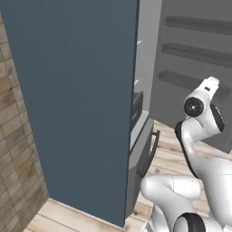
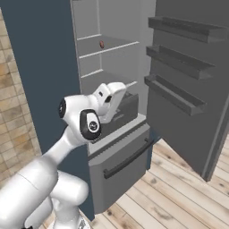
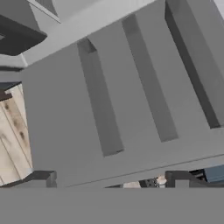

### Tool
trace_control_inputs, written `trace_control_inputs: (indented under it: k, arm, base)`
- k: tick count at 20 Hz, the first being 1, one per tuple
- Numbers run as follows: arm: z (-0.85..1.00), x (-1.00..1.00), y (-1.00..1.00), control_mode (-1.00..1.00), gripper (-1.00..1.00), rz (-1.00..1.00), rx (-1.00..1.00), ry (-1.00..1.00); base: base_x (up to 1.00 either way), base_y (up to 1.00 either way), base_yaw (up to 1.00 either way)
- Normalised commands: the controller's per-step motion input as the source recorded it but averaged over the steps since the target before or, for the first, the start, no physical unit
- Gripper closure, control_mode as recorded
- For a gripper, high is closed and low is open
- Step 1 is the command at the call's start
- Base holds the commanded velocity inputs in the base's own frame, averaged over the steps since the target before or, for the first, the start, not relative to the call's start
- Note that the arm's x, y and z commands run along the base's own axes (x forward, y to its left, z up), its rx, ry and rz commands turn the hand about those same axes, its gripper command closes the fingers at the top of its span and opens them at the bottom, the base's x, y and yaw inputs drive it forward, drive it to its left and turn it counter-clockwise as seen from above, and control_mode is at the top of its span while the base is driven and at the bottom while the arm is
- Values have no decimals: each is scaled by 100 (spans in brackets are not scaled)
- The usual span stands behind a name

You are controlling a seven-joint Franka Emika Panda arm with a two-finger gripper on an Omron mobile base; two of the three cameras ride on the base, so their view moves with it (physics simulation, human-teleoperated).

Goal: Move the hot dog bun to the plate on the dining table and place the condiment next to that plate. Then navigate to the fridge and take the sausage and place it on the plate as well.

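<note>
1. Wood plank floor (image 2: 179,188) and a brick wall (image 1: 18,149) at the left edge frame the scene; a dark blue panel (image 1: 72,90) fills the upper left of the left base picture.
2. Beside that panel stands the fridge (image 2: 120,152), its door (image 2: 188,80) swung open toward the right of the right base picture, with three door racks showing.
3. Inside, white shelves sit in the upper middle of the right base picture. On one of them lies a small reddish thing, most likely the sausage (image 2: 102,44), too small to tell for sure.
4. Lower down, the drawer (image 2: 125,156) with its dark bar handle appears closed.
5. The arm (image 2: 85,120) rises from the lower left of the right base picture, its hand turned toward the door side.
6. The gripper (image 3: 109,180) has its fingers spread wide with nothing between them; both tips show at the bottom of the hand picture, facing the door racks.
7. Progress, as a judgement: the base is at the fridge and the door is open, so the navigation leg looks done.
8. Bun, condiment, plate and table are out of these pictures, so that part cannot be checked.
9. Left to do: reach to the shelf, grasp the sausage, carry it to the plate.
</note>
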Motion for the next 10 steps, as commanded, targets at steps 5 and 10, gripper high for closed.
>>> trace_control_inputs:
  k: [5,10]
  arm:
    - [0,-71,33,-100,-100,-21,32,0]
    - [0,-70,41,-100,-100,-8,36,0]
  base:
    - [0,0,0]
    - [0,0,0]
